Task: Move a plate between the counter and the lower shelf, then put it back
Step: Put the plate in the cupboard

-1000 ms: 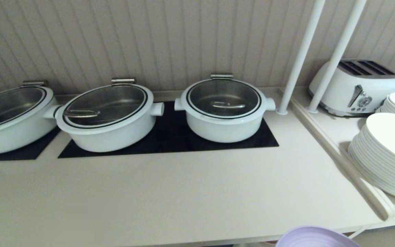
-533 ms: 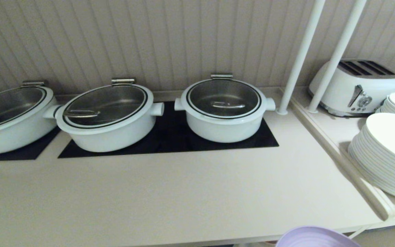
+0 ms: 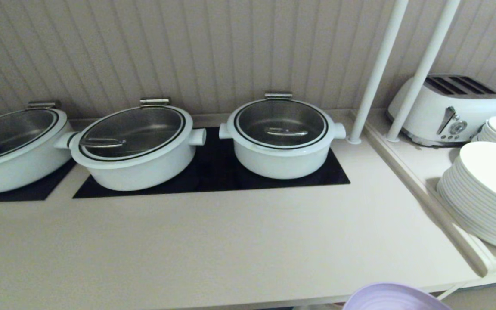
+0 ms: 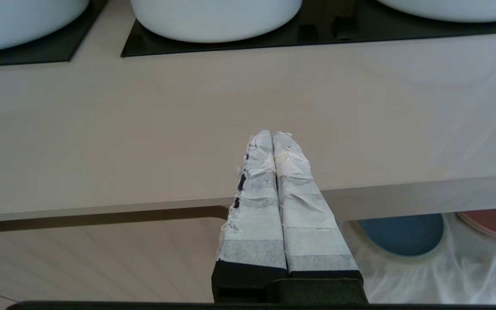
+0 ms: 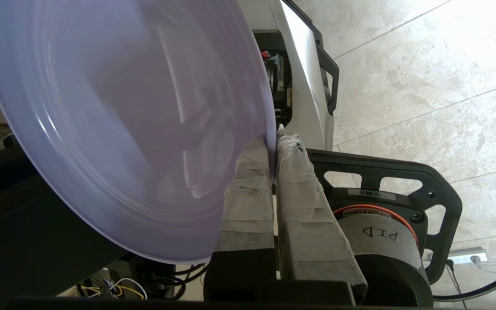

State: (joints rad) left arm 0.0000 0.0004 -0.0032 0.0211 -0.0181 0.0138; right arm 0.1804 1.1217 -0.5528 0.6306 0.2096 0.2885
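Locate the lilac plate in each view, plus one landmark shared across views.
Head view: the plate shows only as a rim at the bottom edge, right of centre, just past the counter's front edge.
Left wrist view: not in it; only a blue plate and a pink plate lie under the counter.
Right wrist view: fills the upper left, its rim pinched by the right gripper.
Shared landmark: the counter with its black hob panel, in the head and left wrist views.
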